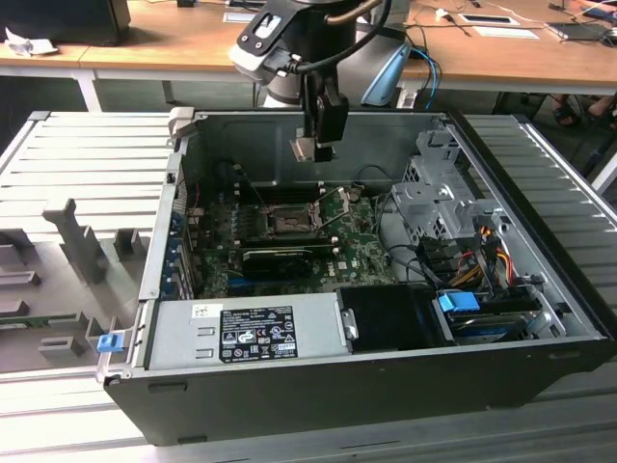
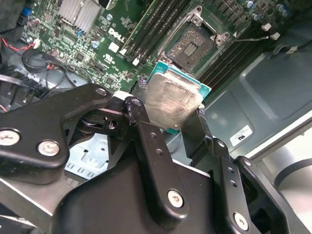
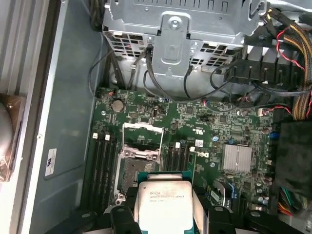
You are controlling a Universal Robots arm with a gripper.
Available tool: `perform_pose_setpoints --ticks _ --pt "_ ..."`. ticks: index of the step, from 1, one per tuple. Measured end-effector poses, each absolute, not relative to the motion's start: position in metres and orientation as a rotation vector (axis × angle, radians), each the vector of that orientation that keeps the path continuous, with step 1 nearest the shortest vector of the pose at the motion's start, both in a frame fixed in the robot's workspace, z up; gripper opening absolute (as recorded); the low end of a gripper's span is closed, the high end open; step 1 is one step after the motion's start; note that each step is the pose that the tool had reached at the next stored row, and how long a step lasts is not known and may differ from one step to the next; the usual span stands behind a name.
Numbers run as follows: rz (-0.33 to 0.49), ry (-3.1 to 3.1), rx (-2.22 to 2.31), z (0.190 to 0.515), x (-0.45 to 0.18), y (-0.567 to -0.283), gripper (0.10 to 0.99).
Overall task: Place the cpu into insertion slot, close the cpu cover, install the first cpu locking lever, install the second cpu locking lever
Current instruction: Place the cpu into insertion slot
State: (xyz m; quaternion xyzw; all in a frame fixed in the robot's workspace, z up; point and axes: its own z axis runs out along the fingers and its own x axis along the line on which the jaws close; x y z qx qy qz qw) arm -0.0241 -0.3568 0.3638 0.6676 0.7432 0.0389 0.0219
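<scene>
One cpu (image 2: 173, 97): flat square, dull smeared metal face, teal edge; clamped between black gripper (image 2: 168, 111) jaws above green motherboard (image 2: 92, 56). Below, insertion slot (image 2: 191, 47): dark square, silver-framed, bare; cpu cover (image 3: 142, 127) seemingly raised.

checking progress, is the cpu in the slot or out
Out. The gripper holds the cpu in the air, and the insertion slot is empty.

In the first wrist view the insertion slot (image 3: 127, 170) is partly hidden behind the cpu (image 3: 163, 204), whose one edge is cut off. In the exterior view the cpu cover (image 1: 335, 205), possibly raised, is too small to judge.
</scene>
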Motion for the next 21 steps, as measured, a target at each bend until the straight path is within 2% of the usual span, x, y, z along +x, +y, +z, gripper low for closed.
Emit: perform_pose_setpoints --ticks 8,21 --pt "0.114 2.147 2.222 0.359 -0.024 -0.357 0.529" --pt "0.113 2.128 2.239 0.334 -0.024 -0.357 0.529"
